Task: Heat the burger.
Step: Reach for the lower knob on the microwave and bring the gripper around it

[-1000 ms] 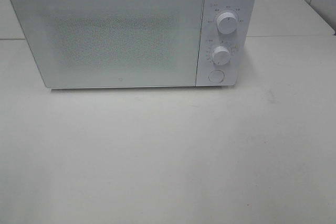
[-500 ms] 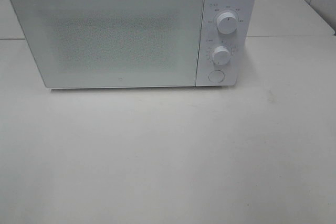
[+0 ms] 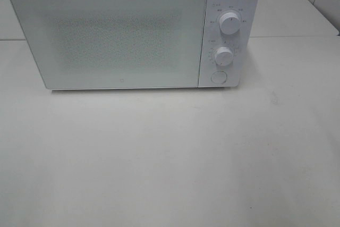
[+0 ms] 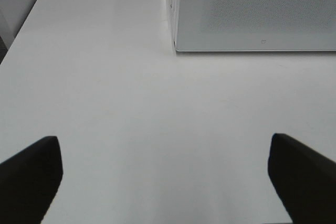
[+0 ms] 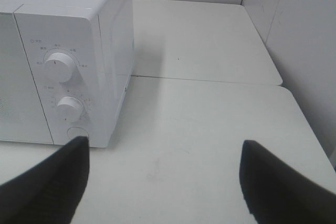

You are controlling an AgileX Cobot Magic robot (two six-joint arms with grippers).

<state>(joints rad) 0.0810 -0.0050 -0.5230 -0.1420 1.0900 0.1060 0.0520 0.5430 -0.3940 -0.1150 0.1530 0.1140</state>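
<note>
**A:** Exterior high view: has anything changed since a second ago?
**B:** Nothing. Your white box-shaped microwave (image 3: 106, 35) stays shut on the white desk (image 3: 170, 158). Its frosted door hides the inside, so you can't see the burger. Left claw (image 4: 164, 142) and right claw (image 5: 164, 144) are spread apart and cropped.

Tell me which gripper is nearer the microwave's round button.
Right. The right gripper sits before the control panel, the round button just past one fingertip. The left gripper faces the door's left corner.
</note>
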